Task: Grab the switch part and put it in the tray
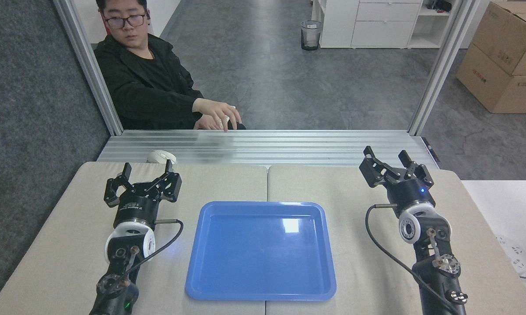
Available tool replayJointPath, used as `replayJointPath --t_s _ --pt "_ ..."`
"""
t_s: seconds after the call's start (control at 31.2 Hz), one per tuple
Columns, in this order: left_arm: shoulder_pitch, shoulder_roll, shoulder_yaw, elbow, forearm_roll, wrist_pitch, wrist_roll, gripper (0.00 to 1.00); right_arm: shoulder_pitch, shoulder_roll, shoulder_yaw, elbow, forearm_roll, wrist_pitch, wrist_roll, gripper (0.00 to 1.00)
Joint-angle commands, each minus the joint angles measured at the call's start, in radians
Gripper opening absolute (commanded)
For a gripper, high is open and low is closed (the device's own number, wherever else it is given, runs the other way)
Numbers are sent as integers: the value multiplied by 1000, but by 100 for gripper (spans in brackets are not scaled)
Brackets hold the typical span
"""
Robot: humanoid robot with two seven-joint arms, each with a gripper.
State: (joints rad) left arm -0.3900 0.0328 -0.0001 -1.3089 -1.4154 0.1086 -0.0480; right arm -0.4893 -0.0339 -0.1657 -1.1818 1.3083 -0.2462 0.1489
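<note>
Head view shows my left gripper [145,175] and right gripper [390,164] both spread wide and empty beside the tray [261,294], no switch part visible yet; I'd expect light, hard plastic, gripped across its flat sides.

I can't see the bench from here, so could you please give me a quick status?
Left gripper and right gripper open, empty. Tray empty. Switch part not on table; person's hand beyond the far edge holds something white.
</note>
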Motion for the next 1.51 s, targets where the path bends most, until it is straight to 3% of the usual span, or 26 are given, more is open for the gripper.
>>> replayJointPath --t_s 0.0,1.02,1.47 --pt "0 7 -11 14 1 -1 4 100 0 0 0 1 0 1 0 100" --pt "-24 7 -43 112 1 -81 16 100 0 0 0 -1 -1 1 0 100" --pt "-23 7 -41 112 0 -95 97 100 0 0 0 -1 -1 1 0 100"
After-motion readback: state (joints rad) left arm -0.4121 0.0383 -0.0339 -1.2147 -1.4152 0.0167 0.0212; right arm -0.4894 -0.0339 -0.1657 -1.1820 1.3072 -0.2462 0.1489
